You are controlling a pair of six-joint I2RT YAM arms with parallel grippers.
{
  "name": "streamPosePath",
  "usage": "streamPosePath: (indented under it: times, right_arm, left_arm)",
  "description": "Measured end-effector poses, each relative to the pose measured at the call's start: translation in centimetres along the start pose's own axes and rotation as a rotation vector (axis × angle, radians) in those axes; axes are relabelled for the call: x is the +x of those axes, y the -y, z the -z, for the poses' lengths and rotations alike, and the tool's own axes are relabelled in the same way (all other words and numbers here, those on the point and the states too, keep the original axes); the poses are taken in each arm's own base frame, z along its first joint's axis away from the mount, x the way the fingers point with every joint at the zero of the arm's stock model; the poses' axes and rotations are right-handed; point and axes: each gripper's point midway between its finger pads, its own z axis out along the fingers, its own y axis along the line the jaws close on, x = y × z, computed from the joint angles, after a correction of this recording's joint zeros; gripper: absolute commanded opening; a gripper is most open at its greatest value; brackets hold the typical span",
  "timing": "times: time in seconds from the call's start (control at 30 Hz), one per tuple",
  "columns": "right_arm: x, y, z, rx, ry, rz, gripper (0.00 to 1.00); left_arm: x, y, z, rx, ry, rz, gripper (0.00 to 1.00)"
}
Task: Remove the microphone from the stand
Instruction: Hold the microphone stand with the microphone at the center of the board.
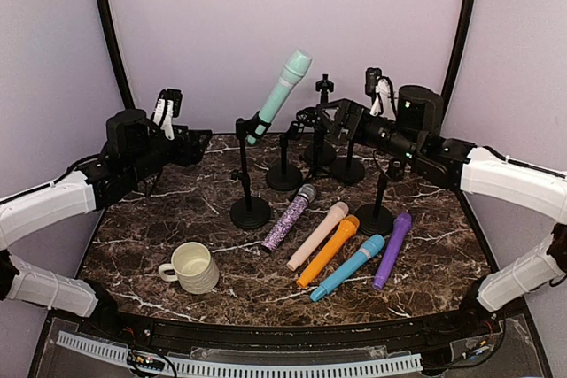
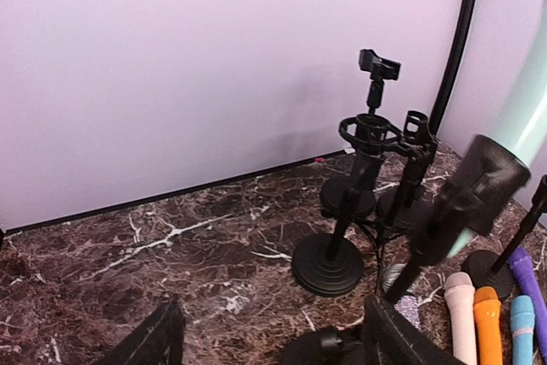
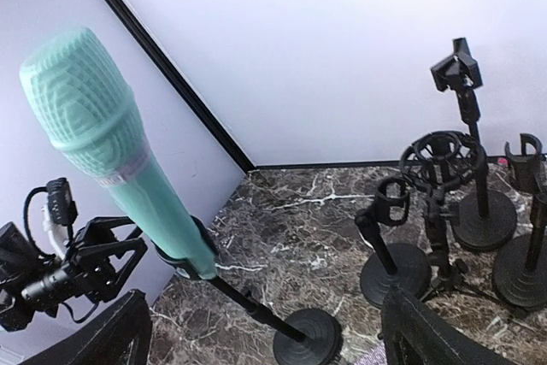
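A mint-green microphone (image 1: 283,93) leans up and to the right in the clip of a black stand (image 1: 250,212) at the table's middle. My left gripper (image 1: 202,142) hovers left of the stand's pole, open and empty. In the left wrist view the left gripper (image 2: 273,344) has the microphone (image 2: 532,113) and its clip (image 2: 472,194) off to its right. My right gripper (image 1: 307,118) is right of the microphone, open and apart from it. The right gripper (image 3: 269,339) holds nothing, and its wrist view shows the microphone (image 3: 111,143) up to the left, above the stand's base (image 3: 308,338).
Several loose microphones lie in front of the stand: glitter purple (image 1: 288,217), cream (image 1: 317,235), orange (image 1: 328,250), blue (image 1: 347,267), purple (image 1: 392,250). A cream mug (image 1: 193,267) sits front left. Empty stands (image 1: 283,174) (image 1: 375,217) crowd the back right.
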Motion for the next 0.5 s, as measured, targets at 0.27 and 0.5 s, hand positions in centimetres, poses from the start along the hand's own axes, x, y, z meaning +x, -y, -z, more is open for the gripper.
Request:
streamPosePath:
  times: [0.27, 0.5]
  right_arm:
    - [-1.8, -3.7, -3.7, -0.090, 0.006, 0.026, 0.96]
    - [-3.5, -6.9, -5.8, -0.169, 0.039, 0.039, 0.95]
  left_arm:
    - [-1.4, -1.7, 0.8, 0.136, -0.025, -0.043, 0.74]
    - [-1.1, -0.2, 2.6, 0.220, -0.014, -0.110, 0.74]
